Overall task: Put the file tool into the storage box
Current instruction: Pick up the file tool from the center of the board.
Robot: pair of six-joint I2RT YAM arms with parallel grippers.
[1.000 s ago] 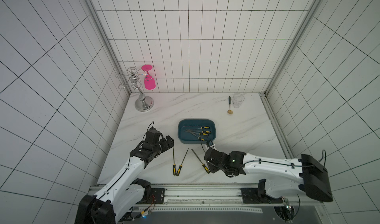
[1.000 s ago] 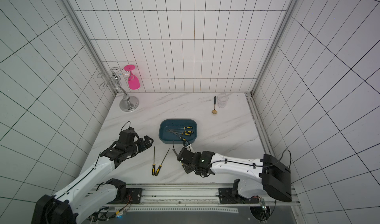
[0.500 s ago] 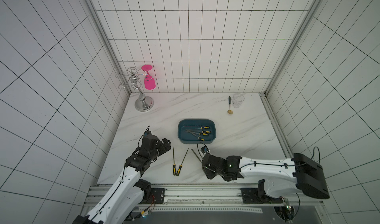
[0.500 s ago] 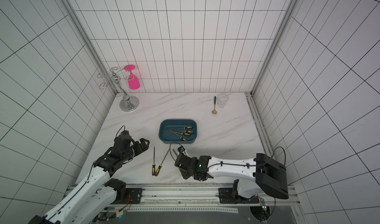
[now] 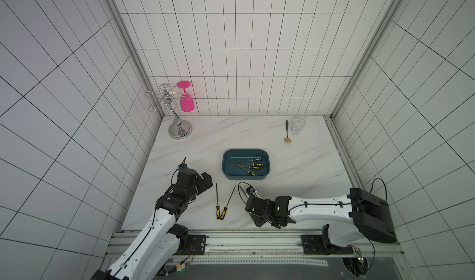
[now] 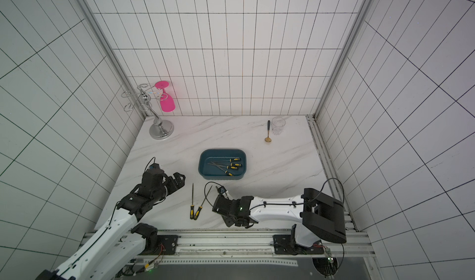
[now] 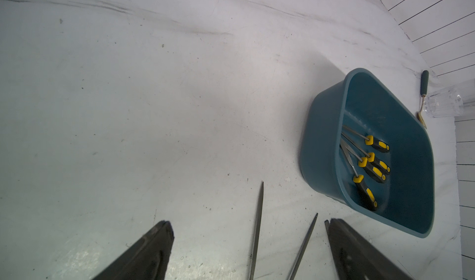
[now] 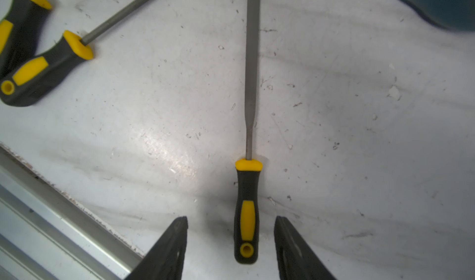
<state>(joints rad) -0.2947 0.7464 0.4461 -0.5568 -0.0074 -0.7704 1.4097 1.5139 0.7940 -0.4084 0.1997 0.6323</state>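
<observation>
Four files (image 5: 253, 165) lie in the box (image 5: 245, 150) in both top views, two loose files (image 5: 217, 212) on the table (image 5: 295, 168) nearby. Right wrist: the right gripper (image 8: 230, 221) gapes around another file (image 8: 247, 201), not touching. Left wrist: the left gripper (image 7: 248, 222) spread, empty.

Teal storage box (image 7: 321, 142) holding four yellow-handled files (image 7: 370, 163), three file blades (image 7: 257, 227) on marble (image 7: 128, 98), left gripper (image 7: 249, 223) spread
</observation>
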